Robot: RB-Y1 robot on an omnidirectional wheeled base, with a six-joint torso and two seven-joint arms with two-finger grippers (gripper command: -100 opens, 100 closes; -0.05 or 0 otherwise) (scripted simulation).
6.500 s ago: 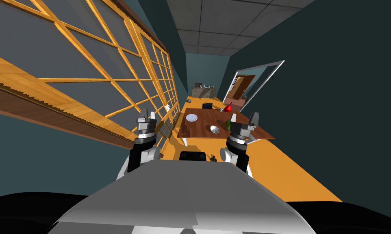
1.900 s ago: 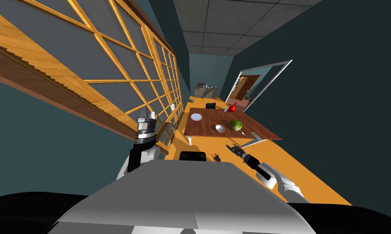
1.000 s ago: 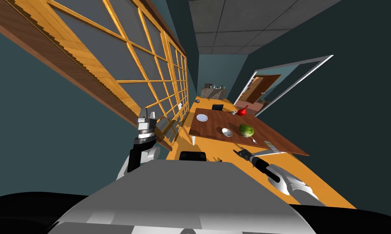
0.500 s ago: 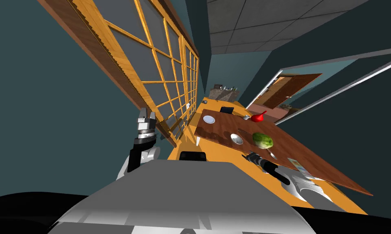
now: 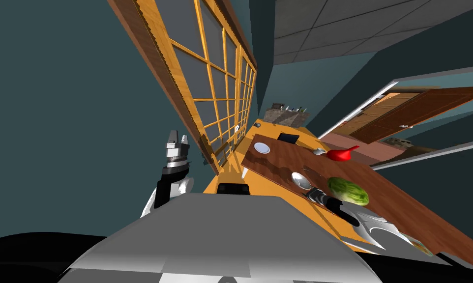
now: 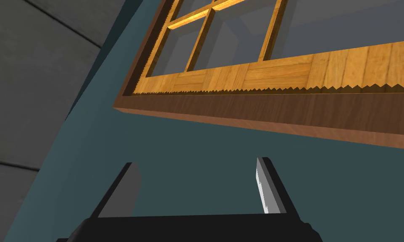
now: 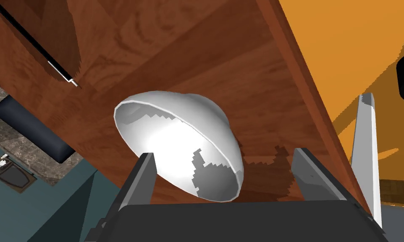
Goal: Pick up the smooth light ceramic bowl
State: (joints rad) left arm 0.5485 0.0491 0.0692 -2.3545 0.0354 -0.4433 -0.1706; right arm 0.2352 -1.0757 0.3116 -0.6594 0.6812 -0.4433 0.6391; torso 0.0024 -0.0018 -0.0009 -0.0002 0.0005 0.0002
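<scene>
Brown wood table (image 5: 280,167) on an orange floor, beside a wall with a wood-framed window. White bowl (image 7: 180,147) sits upright near the table's near edge, next to a green melon (image 5: 348,190); small plate (image 5: 262,147) further back. Right gripper (image 7: 224,155) is at the bowl, jaws apart, with the bowl off-centre between them and its rim against one finger (image 7: 143,178). Left gripper (image 6: 197,189) is raised by the wall, jaws apart, idle. Reach looks nearly done. Suggest shifting sideways to centre the bowl wall, one blade inside the rim and one outside, then closing slowly: a smooth, curved side will likely slip under a skewed pinch
</scene>
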